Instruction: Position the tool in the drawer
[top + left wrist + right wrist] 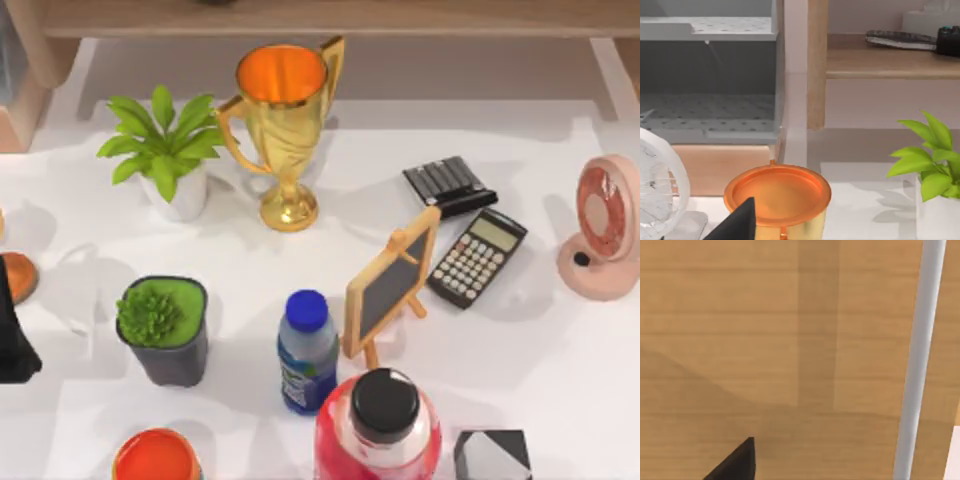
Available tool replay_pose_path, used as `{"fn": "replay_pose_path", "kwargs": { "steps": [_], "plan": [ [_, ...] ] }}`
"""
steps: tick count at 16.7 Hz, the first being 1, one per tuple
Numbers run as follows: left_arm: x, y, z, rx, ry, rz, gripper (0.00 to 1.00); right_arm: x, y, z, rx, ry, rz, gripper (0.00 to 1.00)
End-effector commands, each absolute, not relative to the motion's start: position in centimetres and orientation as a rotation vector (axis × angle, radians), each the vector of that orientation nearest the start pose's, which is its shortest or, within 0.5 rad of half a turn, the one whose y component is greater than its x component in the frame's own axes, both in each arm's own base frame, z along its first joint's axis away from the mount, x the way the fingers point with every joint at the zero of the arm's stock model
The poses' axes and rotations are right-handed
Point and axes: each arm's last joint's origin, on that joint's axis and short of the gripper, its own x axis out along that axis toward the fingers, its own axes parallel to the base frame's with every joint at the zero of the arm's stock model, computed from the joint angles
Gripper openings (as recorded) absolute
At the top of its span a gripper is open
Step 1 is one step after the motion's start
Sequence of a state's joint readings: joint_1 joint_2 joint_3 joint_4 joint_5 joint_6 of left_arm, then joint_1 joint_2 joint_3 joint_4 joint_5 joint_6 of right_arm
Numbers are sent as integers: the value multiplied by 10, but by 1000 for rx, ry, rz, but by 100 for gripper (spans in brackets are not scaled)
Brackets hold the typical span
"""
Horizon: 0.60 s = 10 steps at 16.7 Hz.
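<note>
A grey open box with a perforated floor, which looks like the drawer (pixel 710 107), stands beside a wooden upright in the left wrist view. The tool is out of view. My left gripper (pixel 737 225) hangs low, just in front of an orange-topped gold cup (pixel 777 192). In the top view the left arm (pixel 15 335) is a dark block at the table's left edge. My right gripper (pixel 735 462) sits close against a wooden panel (pixel 765 340) crossed by a pale upright bar (pixel 920 360).
The white table carries a gold trophy (pixel 282 120), two potted plants (pixel 165 150) (pixel 165 330), a small chalkboard (pixel 392 285), a calculator (pixel 478 258), a black keypad (pixel 448 185), a blue-capped bottle (pixel 307 350), a red bottle (pixel 380 430) and a pink fan (pixel 603 230).
</note>
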State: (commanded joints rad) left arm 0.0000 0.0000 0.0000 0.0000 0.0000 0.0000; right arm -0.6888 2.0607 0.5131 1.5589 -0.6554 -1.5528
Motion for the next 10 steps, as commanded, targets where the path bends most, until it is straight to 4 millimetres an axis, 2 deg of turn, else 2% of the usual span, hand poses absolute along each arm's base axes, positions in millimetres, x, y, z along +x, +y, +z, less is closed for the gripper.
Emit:
{"fn": "replay_pose_path", "kwargs": {
  "steps": [2, 10],
  "plan": [
    [106, -1, 160, 0, 0, 0, 100, 250, -179, 89, -1571, 8, -8, 100],
    [106, -1, 160, 0, 0, 0, 100, 250, -179, 89, -1571, 8, -8, 40]
  ]
}}
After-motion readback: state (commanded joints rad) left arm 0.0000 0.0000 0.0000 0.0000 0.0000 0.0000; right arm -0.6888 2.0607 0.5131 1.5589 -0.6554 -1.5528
